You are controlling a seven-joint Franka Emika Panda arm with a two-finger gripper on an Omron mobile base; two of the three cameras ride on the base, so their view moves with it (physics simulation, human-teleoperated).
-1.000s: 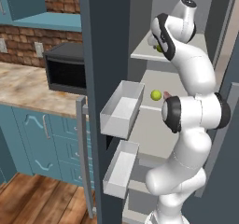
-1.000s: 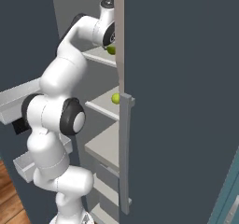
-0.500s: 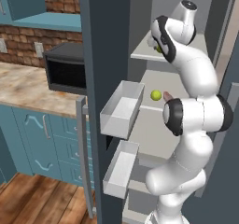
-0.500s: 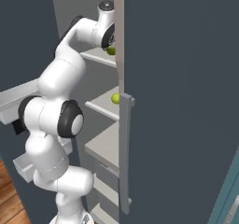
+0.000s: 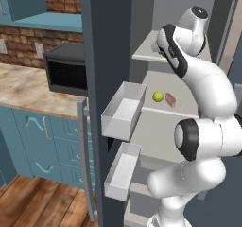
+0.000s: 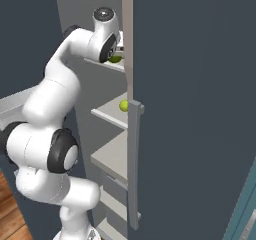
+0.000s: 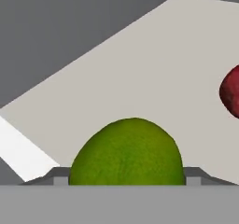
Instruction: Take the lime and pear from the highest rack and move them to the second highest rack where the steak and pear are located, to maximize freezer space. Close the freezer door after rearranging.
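Nothing is sitting on the second rack below the pincer except the steak and small pear. Its fingertips are flanking the lime, clamping it; the red pear is lying beside. Freezer door is standing open.

Red pear cut by right edge; lime hides fingers.

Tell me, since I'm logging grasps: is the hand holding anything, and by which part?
Yes, the lime. The lime sits between the hand's fingertips on the highest rack.
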